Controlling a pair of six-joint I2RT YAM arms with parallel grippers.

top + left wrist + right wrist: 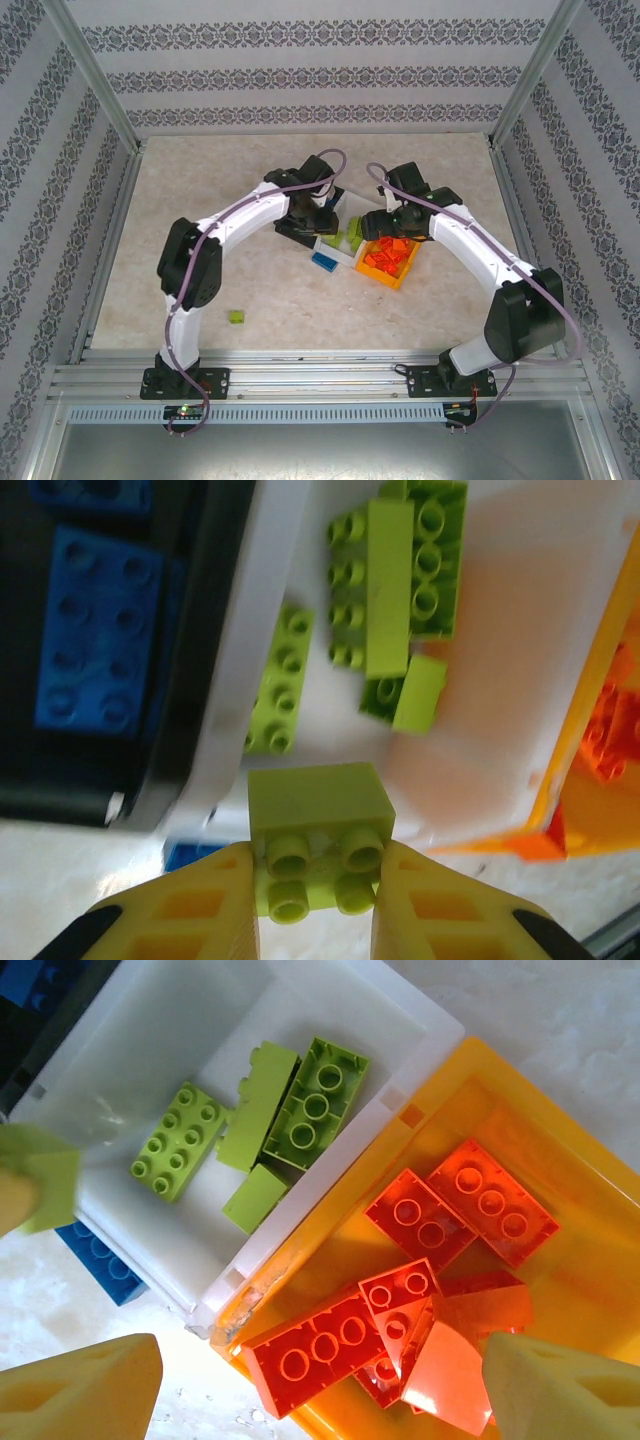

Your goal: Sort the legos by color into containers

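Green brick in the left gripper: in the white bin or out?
Out. The green brick is clamped between the left gripper fingers, at the white bin front edge, not lying on its floor.

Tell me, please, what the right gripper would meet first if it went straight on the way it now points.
Probably the orange-red studded plastic bricks piled in the orange-yellow plastic bin: the open right gripper points down at them, though depth is hard to judge.
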